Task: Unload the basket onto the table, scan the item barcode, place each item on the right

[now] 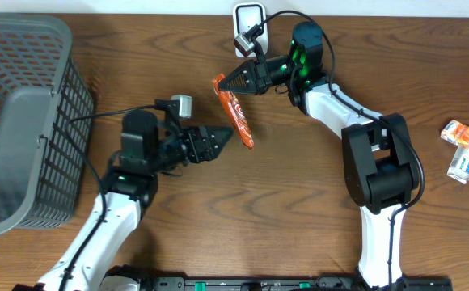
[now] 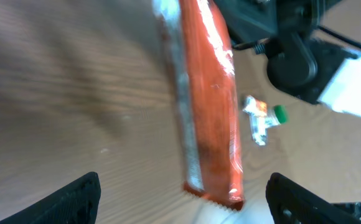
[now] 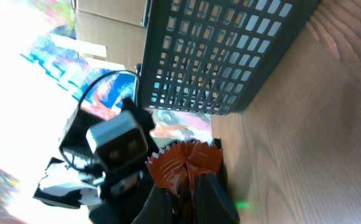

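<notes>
The item is a long orange foil packet hanging slantwise above the table. My right gripper is shut on its upper crimped end. In the right wrist view that serrated end sticks out from between my fingers. My left gripper stands open right beside the packet's lower end. In the left wrist view the packet runs down toward the wide gap between my two black fingers, touching neither. No barcode shows on the faces I see.
A grey mesh basket fills the left side, also in the right wrist view. A white device on a stand sits at the back edge. Small boxes lie at the far right.
</notes>
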You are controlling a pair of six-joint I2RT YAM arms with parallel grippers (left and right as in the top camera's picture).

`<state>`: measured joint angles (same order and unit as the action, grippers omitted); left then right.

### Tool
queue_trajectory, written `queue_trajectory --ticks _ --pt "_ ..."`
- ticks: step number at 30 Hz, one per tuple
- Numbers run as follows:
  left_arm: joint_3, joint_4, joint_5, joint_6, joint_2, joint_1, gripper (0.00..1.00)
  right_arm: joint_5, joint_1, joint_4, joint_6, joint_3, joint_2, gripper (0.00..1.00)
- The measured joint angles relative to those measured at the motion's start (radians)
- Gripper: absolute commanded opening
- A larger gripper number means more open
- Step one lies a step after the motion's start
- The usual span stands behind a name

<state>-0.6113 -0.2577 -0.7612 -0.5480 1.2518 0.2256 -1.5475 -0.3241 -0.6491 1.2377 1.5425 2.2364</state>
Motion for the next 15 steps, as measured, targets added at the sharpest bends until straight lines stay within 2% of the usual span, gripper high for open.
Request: queue_trajectory --ticks 3,13,15 --pt "0.012 -0.057 0.001 -0.026 0.010 0.027 0.86 0.000 -0.001 0.000 0.023 0.000 0.000 0.01" --pt "0.015 -0.093 0.031 -0.074 0.055 0.039 0.85 -0.001 -0.032 0.000 0.076 0.000 0.000 0.01" --pt "0.016 -0.128 0.033 -0.085 0.065 0.039 0.77 -0.002 -0.042 0.000 0.080 0.000 0.000 0.01"
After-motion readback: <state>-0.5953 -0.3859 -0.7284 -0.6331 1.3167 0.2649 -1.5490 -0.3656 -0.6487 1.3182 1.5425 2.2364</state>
